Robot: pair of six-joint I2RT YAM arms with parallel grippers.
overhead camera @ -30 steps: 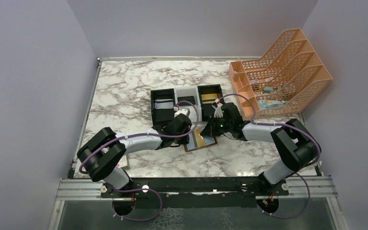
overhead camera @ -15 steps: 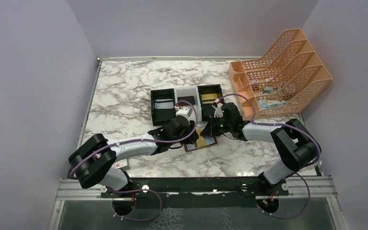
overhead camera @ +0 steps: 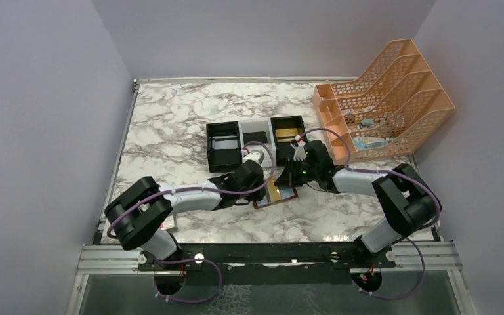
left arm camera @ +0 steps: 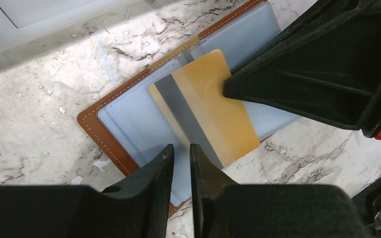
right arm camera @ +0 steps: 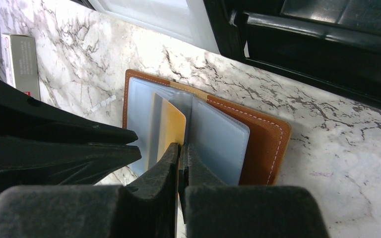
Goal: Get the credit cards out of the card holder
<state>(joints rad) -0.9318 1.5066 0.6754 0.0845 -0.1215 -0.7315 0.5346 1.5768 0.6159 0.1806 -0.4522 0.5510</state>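
Pulled back slightly since a moment ago: left gripper (left arm camera: 181, 163), nearly shut at the wallet (left arm camera: 129, 119) edge, gripping nothing. Wallet lying open beside the tray (overhead camera: 256, 139), brown leather, blue-grey pockets. Right gripper (right arm camera: 181, 161) pinching a gold card (left arm camera: 206, 106) with grey stripe, half out of the wallet.

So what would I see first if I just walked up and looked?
Probably the shiny gold card, lying on the open brown card holder in the middle of the marble table. The two black claws, left and right, meet over it. The big orange file rack stands at the back right.
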